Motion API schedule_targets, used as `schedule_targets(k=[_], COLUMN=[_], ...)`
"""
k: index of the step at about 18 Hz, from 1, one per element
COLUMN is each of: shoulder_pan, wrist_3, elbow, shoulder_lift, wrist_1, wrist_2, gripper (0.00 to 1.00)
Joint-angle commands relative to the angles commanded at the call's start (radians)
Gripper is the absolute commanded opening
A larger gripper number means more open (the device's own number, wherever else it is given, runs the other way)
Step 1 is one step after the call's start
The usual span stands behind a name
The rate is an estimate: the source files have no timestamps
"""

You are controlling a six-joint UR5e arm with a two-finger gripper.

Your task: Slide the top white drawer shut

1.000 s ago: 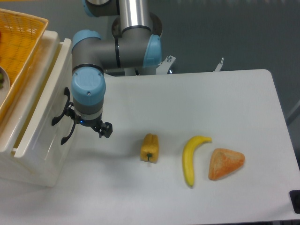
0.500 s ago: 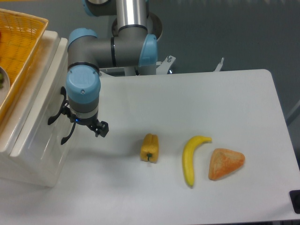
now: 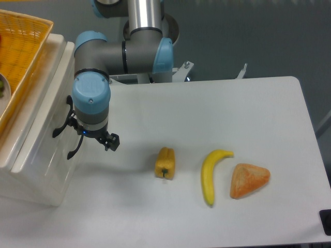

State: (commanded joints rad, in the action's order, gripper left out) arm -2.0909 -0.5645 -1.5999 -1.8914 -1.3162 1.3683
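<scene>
The top white drawer (image 3: 50, 116) is the upper front of the white cabinet (image 3: 36, 181) at the left edge, and its front now looks about flush with the cabinet. Its black arched handle (image 3: 58, 127) shows just left of my wrist. A second black handle (image 3: 72, 150) sits lower, on the lower drawer front. My gripper (image 3: 85, 137) hangs under the blue-capped wrist, right against the drawer front beside the handles. Its fingers show below the wrist, and they are open.
An orange woven basket (image 3: 20, 46) stands on top of the cabinet. On the table lie a yellow pepper (image 3: 165, 163), a banana (image 3: 211, 173) and a triangular orange bread piece (image 3: 249, 180). The arm's base (image 3: 147, 31) stands at the back.
From one second ago my gripper moved left against the drawer front and the drawer slid into the cabinet. Over the last half second nothing has moved.
</scene>
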Motion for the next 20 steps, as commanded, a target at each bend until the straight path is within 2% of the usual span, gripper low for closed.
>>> schedule_targets(k=[9, 12, 17, 20], shoulder_pan=[0.002, -0.035, -0.104, -0.156], wrist_3=[-0.005, -0.015, -0.046, -0.11], elbow=[0.002, 0.002, 0.041, 0.041], shoulder_lift=[0.0, 0.0, -0.005, -0.008], wrist_1=[0.0, 0.005, 0.003, 0.005], wrist_2=[0.002, 0.002, 0.0, 0.002], gripper=[1.0, 1.0, 1.0, 1.0])
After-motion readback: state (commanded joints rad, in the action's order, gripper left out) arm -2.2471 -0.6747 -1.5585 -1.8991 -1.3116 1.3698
